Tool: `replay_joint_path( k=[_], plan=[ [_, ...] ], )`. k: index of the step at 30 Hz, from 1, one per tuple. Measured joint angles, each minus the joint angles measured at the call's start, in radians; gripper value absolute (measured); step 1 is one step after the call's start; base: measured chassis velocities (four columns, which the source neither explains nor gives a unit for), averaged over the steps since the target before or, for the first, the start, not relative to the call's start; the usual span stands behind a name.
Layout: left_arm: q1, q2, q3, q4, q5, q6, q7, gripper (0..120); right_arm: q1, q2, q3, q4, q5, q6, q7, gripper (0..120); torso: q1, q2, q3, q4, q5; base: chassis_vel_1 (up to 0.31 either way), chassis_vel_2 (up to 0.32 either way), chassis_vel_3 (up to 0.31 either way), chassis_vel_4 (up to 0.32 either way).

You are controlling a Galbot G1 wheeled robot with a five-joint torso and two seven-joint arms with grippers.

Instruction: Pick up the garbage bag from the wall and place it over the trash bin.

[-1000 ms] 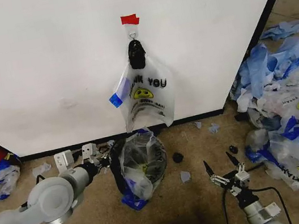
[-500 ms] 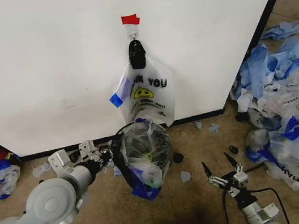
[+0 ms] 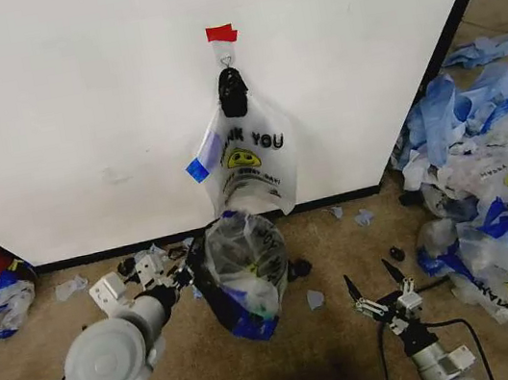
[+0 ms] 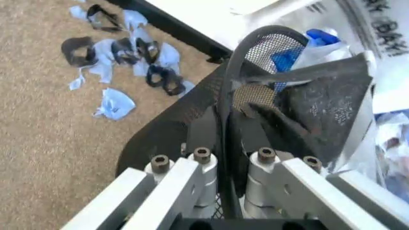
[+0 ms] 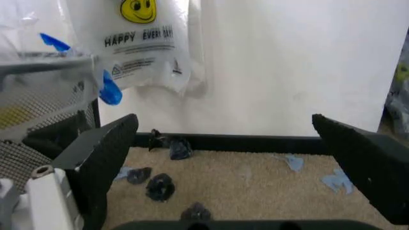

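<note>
The garbage bag (image 3: 252,163) was hung on the wall (image 3: 74,103), above the trash bin (image 3: 239,272), whose rim was clamped by the left gripper (image 3: 173,279). The right gripper (image 3: 380,288) was spread open, empty, near right. The bag was judged light, limp and slippery, best pinched at its bunched handles.

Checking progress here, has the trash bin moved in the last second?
Yes. The trash bin, clamped in the left gripper, has turned below the garbage bag hanging on the wall.
</note>
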Motion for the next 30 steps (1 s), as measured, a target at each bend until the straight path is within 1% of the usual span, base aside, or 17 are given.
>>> replay_joint_path(
  k=[7, 14, 19, 23, 27, 30],
  plan=[
    [0.046, -0.054, -0.01, 0.011, 0.032, -0.03, -0.004, 2, 0.003, 0.012, -0.003, -0.007, -0.01, -0.001, 0.0, 100, 0.0, 0.0, 0.0, -0.0003, 0.0002, 0.0, 0.0, 0.0, 0.0],
    [0.132, -0.082, -0.017, 0.01, 0.091, -0.038, 0.006, 2, -0.003, 0.01, 0.004, -0.003, -0.012, -0.001, 0.0, 100, 0.0, 0.0, 0.0, 0.0, 0.0001, 0.0, 0.0, 0.0, 0.0],
    [0.181, -0.135, -0.019, 0.022, 0.153, -0.082, 0.081, 2, -0.01, 0.01, 0.009, 0.007, -0.012, -0.001, 0.001, 100, 0.0, 0.0, 0.0, -0.0003, -0.0002, 0.0, 0.0, 0.0, 0.0],
    [0.186, -0.147, -0.02, 0.037, 0.17, -0.104, 0.104, 2, -0.016, 0.012, 0.01, 0.009, -0.013, 0.001, 0.0, 100, 0.0, 0.0, 0.0, -0.0003, 0.0, 0.0, 0.0, 0.0, 0.0],
    [0.195, -0.146, -0.018, 0.059, 0.199, -0.107, 0.109, 2, -0.02, 0.014, 0.012, 0.007, -0.015, 0.005, -0.003, 100, 0.0, 0.0, 0.0, -0.0002, 0.0002, 0.0, 0.0, 0.0, 0.0],
    [0.205, -0.156, -0.017, 0.077, 0.235, -0.108, 0.136, 2, -0.022, 0.015, 0.013, 0.004, -0.015, 0.008, -0.006, 100, 0.0, 0.0, 0.0, -0.0003, 0.0001, 0.0, 0.0, 0.0, 0.0]
  ],
)
